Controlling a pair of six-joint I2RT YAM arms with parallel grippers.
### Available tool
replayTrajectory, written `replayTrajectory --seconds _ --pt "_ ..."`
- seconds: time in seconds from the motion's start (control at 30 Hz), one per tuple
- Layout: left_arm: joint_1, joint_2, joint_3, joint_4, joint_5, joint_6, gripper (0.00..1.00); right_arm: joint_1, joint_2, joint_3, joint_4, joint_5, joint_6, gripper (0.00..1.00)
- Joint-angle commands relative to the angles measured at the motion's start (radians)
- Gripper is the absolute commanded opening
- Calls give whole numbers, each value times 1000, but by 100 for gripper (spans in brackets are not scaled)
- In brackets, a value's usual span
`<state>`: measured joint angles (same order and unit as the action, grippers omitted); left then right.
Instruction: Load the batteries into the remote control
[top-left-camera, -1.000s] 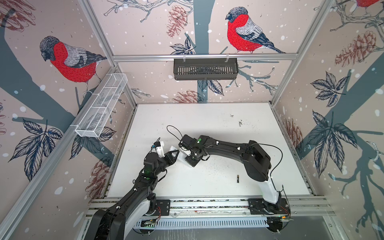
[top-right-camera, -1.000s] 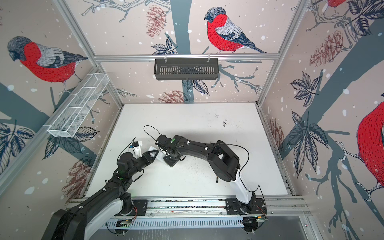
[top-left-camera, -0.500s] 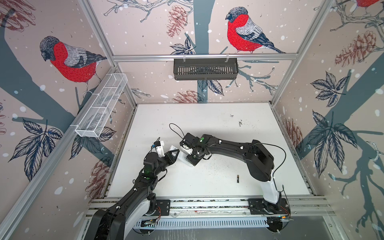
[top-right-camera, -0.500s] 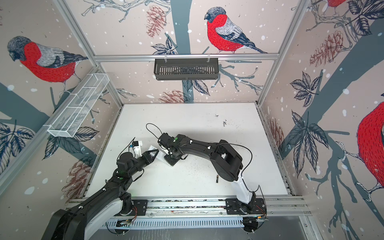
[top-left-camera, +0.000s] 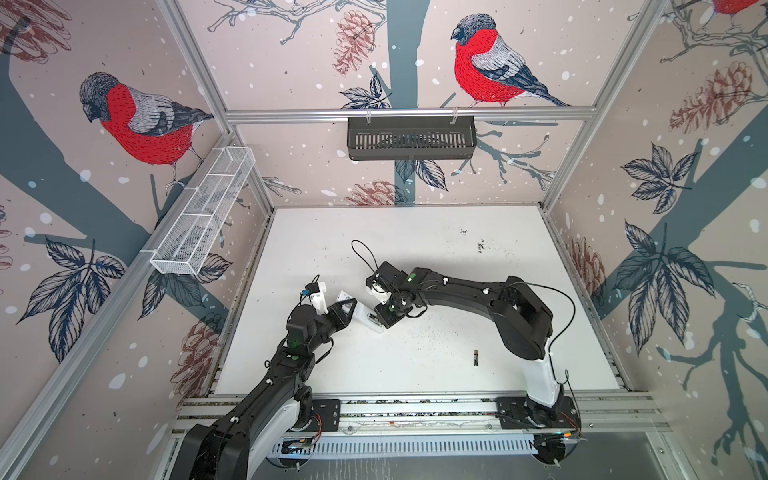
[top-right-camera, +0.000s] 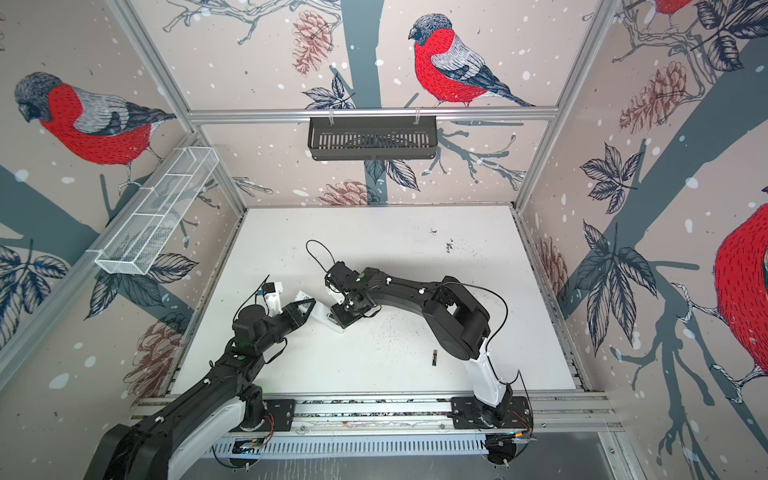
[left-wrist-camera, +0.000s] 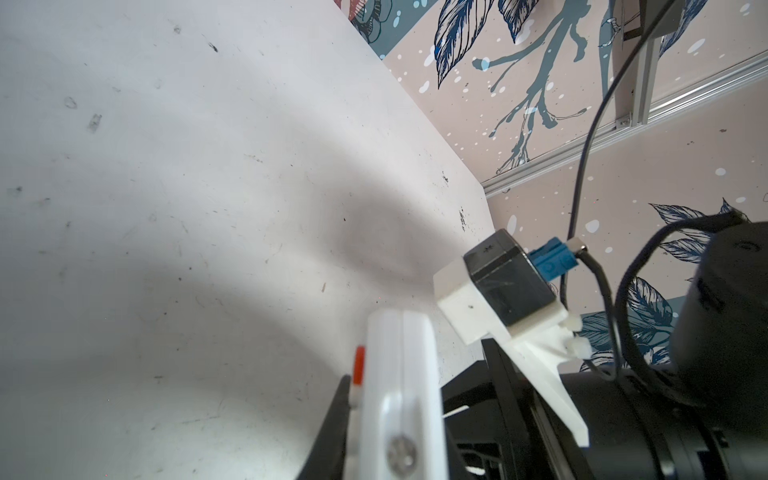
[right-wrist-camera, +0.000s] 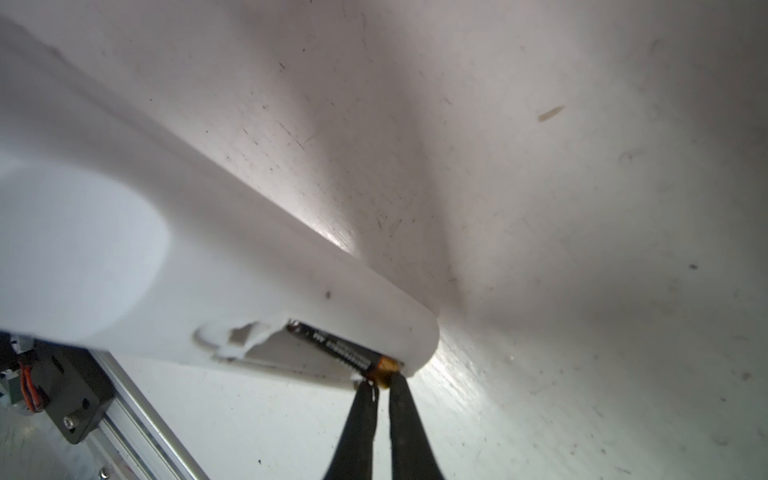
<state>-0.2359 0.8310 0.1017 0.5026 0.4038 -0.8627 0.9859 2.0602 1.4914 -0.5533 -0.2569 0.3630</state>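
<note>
Right tool (right-wrist-camera: 380, 384) is pinching the battery (right-wrist-camera: 340, 345) by its gold end, lower centre, at the remote control (right-wrist-camera: 249, 270) bay; left tool (left-wrist-camera: 399, 415) is clamping the remote control. Risk: cell sitting skewed, possibly springing out on release.

Robotics lab cell: alu frame (top-left-camera: 291, 115), bird-print wall panels (top-left-camera: 291, 54), white tabletop (top-left-camera: 415, 232), 2 arms (top-left-camera: 465, 291) bolted to front rail (top-left-camera: 415, 409).
</note>
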Motion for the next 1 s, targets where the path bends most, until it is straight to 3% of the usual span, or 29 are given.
replayTrajectory --seconds 0.0,0.2,0.4,0.97 --pt "-8 -19 22 230 351 -155 0 -12 17 -61 260 49 89 11" --pt "-8 3 22 255 351 -159 0 -9 -17 -114 297 17 82 11" --pt "-8 19 23 258 351 -158 0 -3 -37 -123 267 66 60 11" --pt "-8 13 38 154 252 -110 0 52 -237 -307 168 85 -72 13"
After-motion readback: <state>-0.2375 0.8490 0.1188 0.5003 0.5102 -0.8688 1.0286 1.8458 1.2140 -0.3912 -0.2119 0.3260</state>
